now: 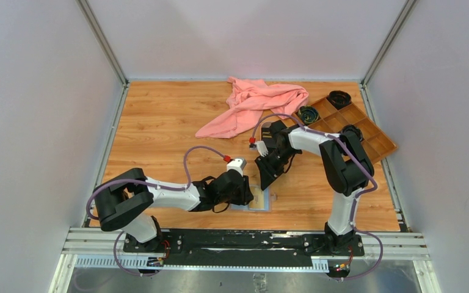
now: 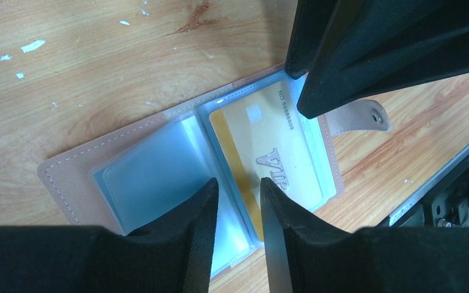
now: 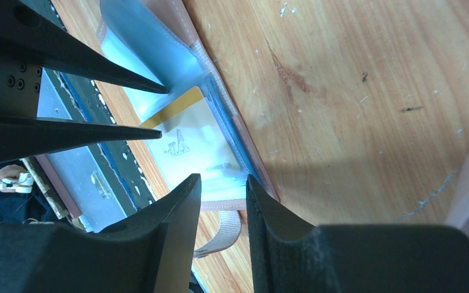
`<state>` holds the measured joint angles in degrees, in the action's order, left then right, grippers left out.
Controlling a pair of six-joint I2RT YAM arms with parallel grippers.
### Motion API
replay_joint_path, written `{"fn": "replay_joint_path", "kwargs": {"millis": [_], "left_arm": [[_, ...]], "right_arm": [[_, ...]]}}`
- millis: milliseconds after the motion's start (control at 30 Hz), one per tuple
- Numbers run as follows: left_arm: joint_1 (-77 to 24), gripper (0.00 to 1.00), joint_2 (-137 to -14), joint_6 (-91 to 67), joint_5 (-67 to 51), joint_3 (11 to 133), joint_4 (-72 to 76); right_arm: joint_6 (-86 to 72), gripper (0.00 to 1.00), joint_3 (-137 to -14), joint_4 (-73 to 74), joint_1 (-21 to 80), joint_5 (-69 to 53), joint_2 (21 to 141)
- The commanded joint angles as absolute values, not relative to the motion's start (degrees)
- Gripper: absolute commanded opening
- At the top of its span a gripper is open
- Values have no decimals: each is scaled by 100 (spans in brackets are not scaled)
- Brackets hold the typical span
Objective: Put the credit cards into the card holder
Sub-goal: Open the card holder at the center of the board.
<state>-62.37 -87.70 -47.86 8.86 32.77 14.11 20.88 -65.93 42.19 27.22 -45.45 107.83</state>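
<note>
The card holder point(image 1: 266, 202) lies open and flat near the table's front edge, pinkish-tan outside point(image 2: 67, 177) with clear blue-grey sleeves. A cream and gold credit card point(image 2: 269, 146) marked VIP lies in its right-hand sleeve, also visible in the right wrist view as the card point(image 3: 195, 143). My left gripper point(image 2: 238, 183) hovers over the fold, open by a narrow gap with nothing between its fingers. My right gripper point(image 3: 223, 178) stands at the card's far end by the snap tab point(image 3: 223, 235), open and also holding nothing. In the top view the left gripper point(image 1: 251, 194) and right gripper point(image 1: 267, 177) meet over the holder.
A pink cloth point(image 1: 253, 104) lies crumpled at the back. A brown compartment tray point(image 1: 360, 125) with three dark round objects sits at the back right. The metal rail point(image 1: 244, 241) runs just beyond the holder along the front edge. Walls close in on three sides.
</note>
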Motion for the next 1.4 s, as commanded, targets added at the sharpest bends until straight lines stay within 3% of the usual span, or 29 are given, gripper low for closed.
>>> {"fn": "replay_joint_path", "kwargs": {"millis": [0,500,667,1000,1367], "left_arm": [[-6246,40,-8805,-4805,894,3035,1184],[-6246,58,-9029,-4869,543,2988,1603],[-6248,63,-9064,-4885,533,2984,1617],[-6135,63,-9113,-5049,617,2839,1618],[-6127,63,-9005,-5012,568,2834,1624]], "right_arm": [[2147,38,-6512,4394,2643,-4734,11076],[1765,41,-6576,4364,2566,-5769,11518],[1331,41,-6493,4089,2458,-5553,11566],[503,42,-5811,3586,2094,-5258,10854],[278,42,-5711,3523,2079,-5510,11147]]}}
